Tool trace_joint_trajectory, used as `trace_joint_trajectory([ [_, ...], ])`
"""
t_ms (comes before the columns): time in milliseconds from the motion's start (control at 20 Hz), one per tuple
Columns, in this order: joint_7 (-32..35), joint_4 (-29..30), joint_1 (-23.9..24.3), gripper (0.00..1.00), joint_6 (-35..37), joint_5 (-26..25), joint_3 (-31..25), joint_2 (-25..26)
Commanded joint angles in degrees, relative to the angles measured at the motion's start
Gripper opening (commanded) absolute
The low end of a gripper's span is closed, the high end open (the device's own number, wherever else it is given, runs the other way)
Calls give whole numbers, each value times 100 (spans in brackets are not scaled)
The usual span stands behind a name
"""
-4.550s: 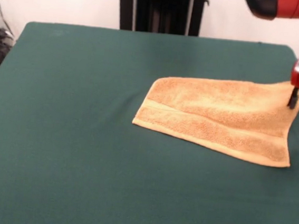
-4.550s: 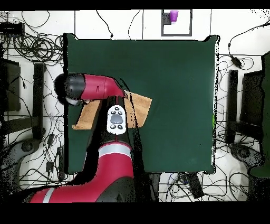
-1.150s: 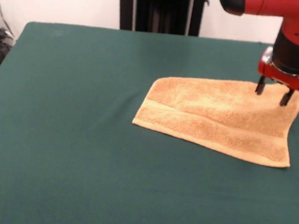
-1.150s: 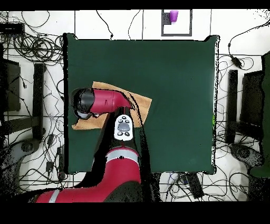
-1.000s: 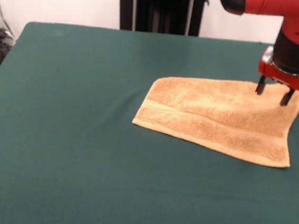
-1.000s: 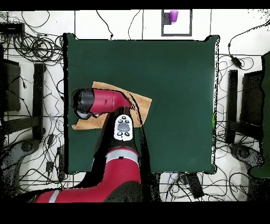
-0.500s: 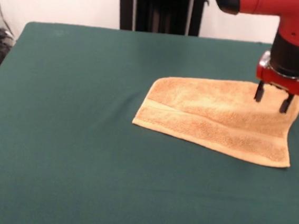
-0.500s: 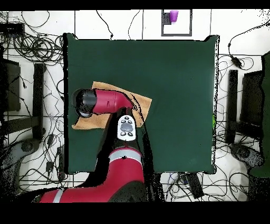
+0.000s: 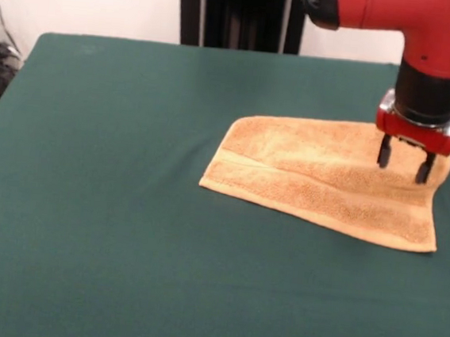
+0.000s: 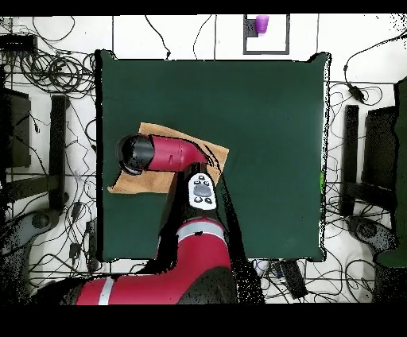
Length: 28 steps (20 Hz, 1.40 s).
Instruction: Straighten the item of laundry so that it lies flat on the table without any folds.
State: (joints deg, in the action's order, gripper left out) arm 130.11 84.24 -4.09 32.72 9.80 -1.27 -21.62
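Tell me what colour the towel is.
Orange-tan, with a smoother, paler band along it; the towel shows best in the front view.

Front camera faces across the table (image 9: 110, 205); overhead looks straight down

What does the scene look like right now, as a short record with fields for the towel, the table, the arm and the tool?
towel: orange-tan towel, folded over on itself, lying at the right side of the table in the front view
table: dark green top, much larger than the towel
arm: red and black arm reaching over the towel's far right part
tool: tool open, fingers pointing down, just above the towel near its right edge, holding nothing
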Motion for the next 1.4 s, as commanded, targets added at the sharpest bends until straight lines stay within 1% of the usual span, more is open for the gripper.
trace_joint_trajectory([
  [50,520,-76,-331,100,513,-58,-297,419],
  [100,615,-220,-440,100,710,-75,-173,456],
  [200,745,-356,-509,100,944,0,-120,490],
  [300,848,-641,-661,100,1346,-32,43,556],
  [450,941,-869,-772,100,1658,-28,157,615],
  [800,969,-1088,-818,100,1625,63,144,749],
  [1400,765,-716,-716,100,1214,20,149,776],
])
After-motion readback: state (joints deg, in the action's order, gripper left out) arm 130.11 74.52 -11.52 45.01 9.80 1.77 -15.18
